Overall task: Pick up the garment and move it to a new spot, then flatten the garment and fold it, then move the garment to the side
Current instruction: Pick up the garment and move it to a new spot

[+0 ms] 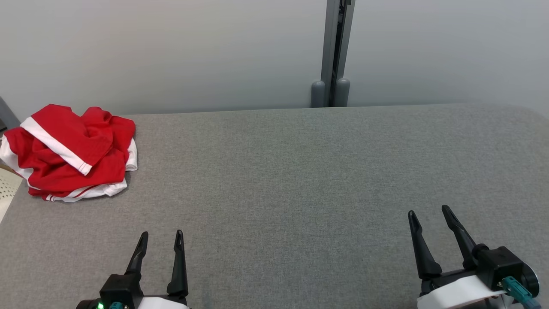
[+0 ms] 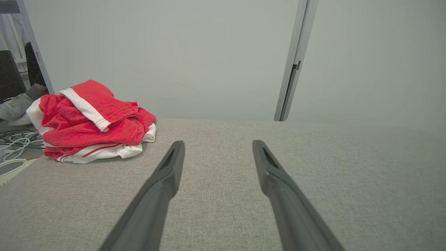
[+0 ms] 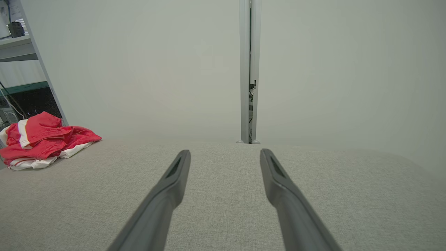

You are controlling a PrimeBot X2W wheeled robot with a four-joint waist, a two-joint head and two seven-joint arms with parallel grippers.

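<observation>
A crumpled red garment with white trim lies in a heap at the far left corner of the grey fabric table. The left wrist view has the garment ahead and to the left; the right wrist view has the garment far off at the left edge. My left gripper hovers low near the table's front edge, open and holding nothing, well short of the garment. At the front right my right gripper is open too, with bare cloth between its fingers.
A pale wall with a grey upright post backs the table. Beyond the table's left edge are white cables, a shoe and metal shelving.
</observation>
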